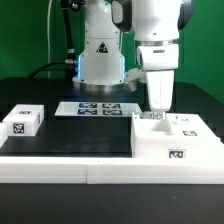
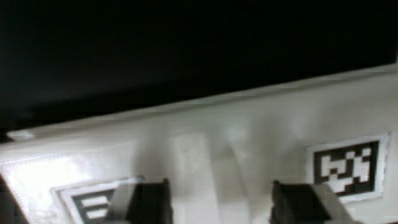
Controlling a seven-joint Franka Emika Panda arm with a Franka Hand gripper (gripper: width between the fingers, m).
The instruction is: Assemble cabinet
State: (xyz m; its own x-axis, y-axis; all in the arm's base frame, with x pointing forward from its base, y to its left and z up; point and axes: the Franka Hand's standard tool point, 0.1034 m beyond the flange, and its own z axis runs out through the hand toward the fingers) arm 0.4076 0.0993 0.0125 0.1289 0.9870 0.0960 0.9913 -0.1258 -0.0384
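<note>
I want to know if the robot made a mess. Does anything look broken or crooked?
Nothing stands out. The cabinet sits flat on the table, the small white block lies level, and the marker board lies straight. No spills or breaks show.

setting. a plain green backdrop point(image 1: 25, 35) fills the rear on both sides, evenly and brightly lit. in front lies a black-topped desk point(image 1: 70, 135), its matte surface dark, bounded along the near edge by a low white border point(image 1: 60, 172).
</note>
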